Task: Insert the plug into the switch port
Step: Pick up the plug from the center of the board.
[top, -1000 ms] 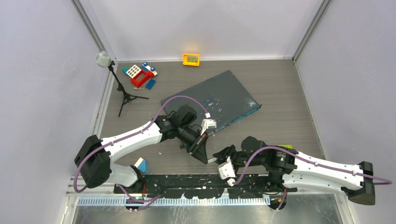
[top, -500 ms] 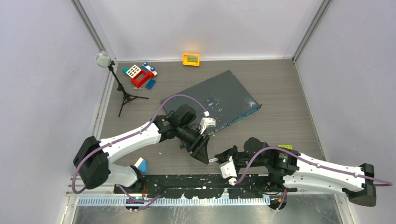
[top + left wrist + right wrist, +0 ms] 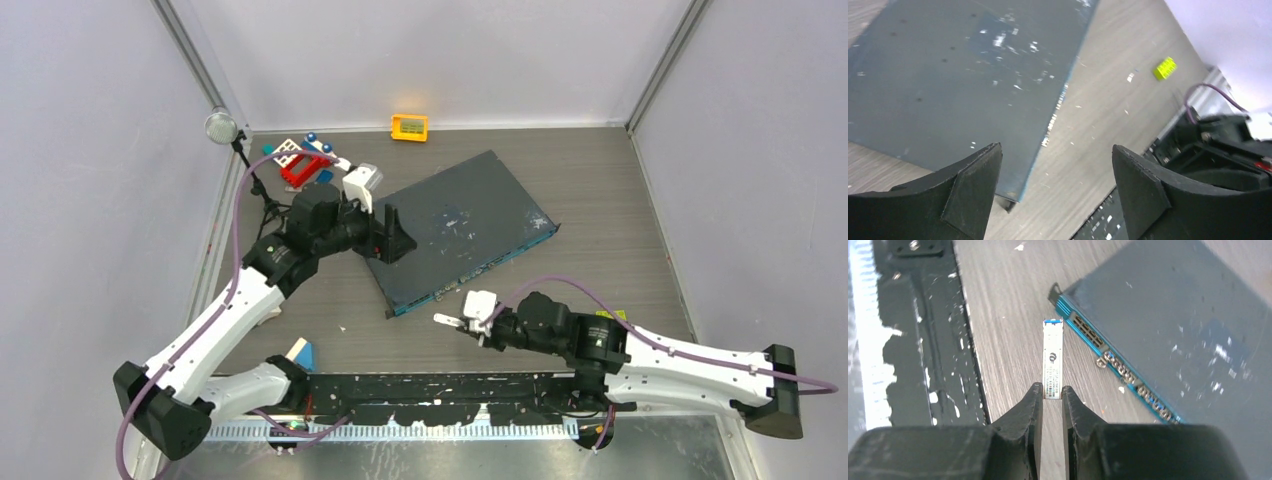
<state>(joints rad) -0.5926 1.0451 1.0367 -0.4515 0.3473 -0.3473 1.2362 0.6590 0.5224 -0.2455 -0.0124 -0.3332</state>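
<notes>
Black rail [image 3: 420, 385] runs along the bottom of the overhead view, where both arms are bolted. Just above it, lower centre of the frame, the right fingers [image 3: 1034, 399] are clamped on the near end of the plug [image 3: 1053, 360], a slim silvery module with a blue tip (most of its length sticks out free ahead of the grip). The plug sits over bare desk [image 3: 998, 315], its tip near the closest corner of the switch [image 3: 460, 215] but well above it.

In the right wrist view the teal front face [image 3: 1108, 354] runs diagonally from the centre to the lower right, and the switch port [image 3: 1083, 331] looks to be one of the slots at the corner end. The plug lies at an angle to that face, not square to it.

Farther on, middle left of the overhead frame, the left fingers [image 3: 973, 180] stand wide apart over the switch's edge, with nothing between them. At the back wall, top centre, sits an orange-yellow box [image 3: 409, 126], with toy bricks [image 3: 300, 160] to its left.

As I judge it, pickup is done. Still left are bringing the plug down to the switch, squaring it to a slot and pushing it in.
</notes>
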